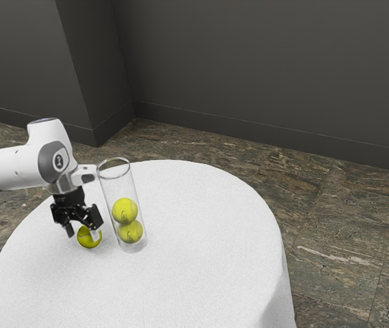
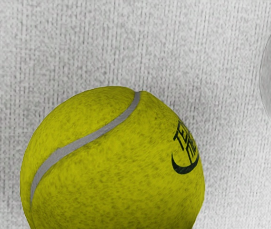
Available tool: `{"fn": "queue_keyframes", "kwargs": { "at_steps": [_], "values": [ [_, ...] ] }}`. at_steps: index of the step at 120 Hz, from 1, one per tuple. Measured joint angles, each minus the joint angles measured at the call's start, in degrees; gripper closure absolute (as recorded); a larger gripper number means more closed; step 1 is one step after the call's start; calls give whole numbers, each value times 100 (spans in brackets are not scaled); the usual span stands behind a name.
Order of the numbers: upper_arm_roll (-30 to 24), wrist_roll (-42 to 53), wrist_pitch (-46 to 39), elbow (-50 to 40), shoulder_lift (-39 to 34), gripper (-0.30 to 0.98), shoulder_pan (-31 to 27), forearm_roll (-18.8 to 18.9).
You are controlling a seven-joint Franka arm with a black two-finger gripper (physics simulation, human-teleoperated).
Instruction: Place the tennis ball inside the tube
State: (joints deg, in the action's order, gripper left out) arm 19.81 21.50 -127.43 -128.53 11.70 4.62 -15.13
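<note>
Two-finger gripper is spread apart, nothing clamped, and the loose tennis ball sits right below it.

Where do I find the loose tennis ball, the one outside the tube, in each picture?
Exterior view: the loose ball is left of the picture's centre, low at the gripper, beside the tube.
Wrist view: it is the large yellow ball, its dark print on the side toward the tube.
Shared landmark: the clear tube.
</note>
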Motion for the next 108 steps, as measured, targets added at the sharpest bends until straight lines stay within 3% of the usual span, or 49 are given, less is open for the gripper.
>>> {"fn": "queue_keyframes", "kwargs": {
  "at_steps": [47,108],
  "values": [
    [-14,-6,-30,-1,49,0,13,-18],
    [14,19,-235,116,236,0,-33,234]
  ]
}}
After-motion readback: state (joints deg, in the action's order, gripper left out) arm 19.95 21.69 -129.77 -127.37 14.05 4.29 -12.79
